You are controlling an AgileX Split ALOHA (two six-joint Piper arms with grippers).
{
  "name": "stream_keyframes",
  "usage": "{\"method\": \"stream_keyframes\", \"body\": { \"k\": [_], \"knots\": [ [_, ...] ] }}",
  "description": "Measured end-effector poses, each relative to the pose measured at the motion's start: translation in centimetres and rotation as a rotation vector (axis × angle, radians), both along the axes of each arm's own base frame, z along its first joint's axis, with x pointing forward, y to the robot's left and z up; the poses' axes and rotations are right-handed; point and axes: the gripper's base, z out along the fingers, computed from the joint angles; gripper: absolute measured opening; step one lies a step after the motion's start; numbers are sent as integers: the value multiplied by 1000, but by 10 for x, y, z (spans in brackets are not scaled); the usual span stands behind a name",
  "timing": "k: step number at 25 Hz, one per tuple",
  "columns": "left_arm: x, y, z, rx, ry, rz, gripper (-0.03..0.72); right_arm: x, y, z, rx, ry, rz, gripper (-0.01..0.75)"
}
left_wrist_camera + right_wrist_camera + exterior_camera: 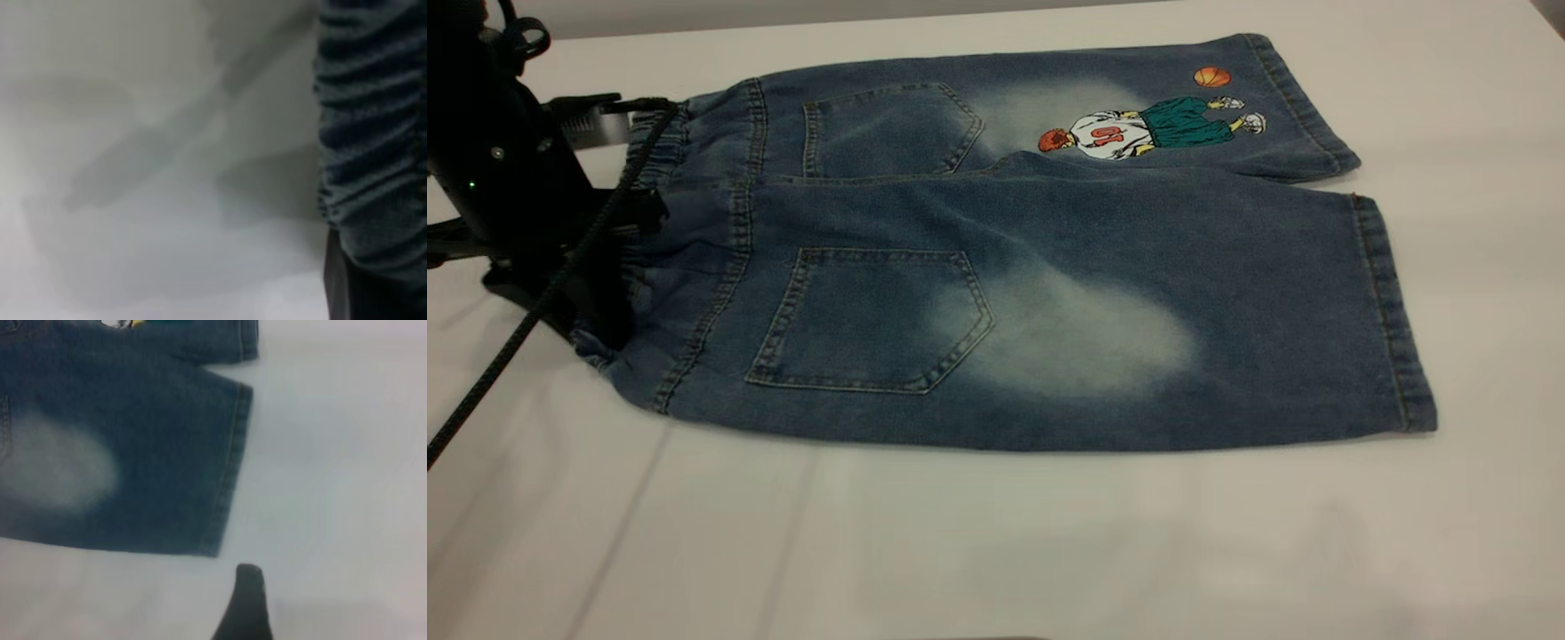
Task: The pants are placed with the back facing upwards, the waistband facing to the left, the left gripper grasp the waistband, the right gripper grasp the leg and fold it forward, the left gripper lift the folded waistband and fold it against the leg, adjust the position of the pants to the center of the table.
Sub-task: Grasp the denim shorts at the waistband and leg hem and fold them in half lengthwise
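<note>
The pants [1005, 267] are laid flat, back up, on the table [996, 542], waistband [694, 231] at the left, so each end can be reached. The left gripper [605, 258] is set at the waistband; whether it is spread or pinching cannot be told. Only a dark fingertip [245, 607] of the right gripper is seen, near the leg [167, 467].

My left gripper [618, 213] is bulky matte black, with one green light and small screws. A black braided cable [525, 320] hangs from it. My right gripper shows only one dark rounded fingertip [248, 600].
</note>
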Motion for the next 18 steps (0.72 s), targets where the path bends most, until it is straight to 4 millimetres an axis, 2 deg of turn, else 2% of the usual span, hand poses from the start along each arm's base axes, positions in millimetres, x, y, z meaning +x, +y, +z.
{"method": "stream_keyframes", "body": {
  "k": [4, 7, 9, 12, 18],
  "knots": [
    [15, 0, 20, 5, -56, -41, 83, 14, 1, 17, -63, -16, 93, 547],
    [26, 0, 39, 5, -81, -57, 83, 34, 4, 14, -73, 30, 168, 547],
    [30, 0, 45, 5, -95, -70, 83, 49, 10, 2, -83, 87, 248, 547],
    [30, 0, 46, 6, -97, -78, 83, 70, 29, -24, -94, 182, 402, 547],
    [31, 0, 46, 6, -98, -79, 83, 86, 73, -68, -137, 339, 619, 547]
  ]
}}
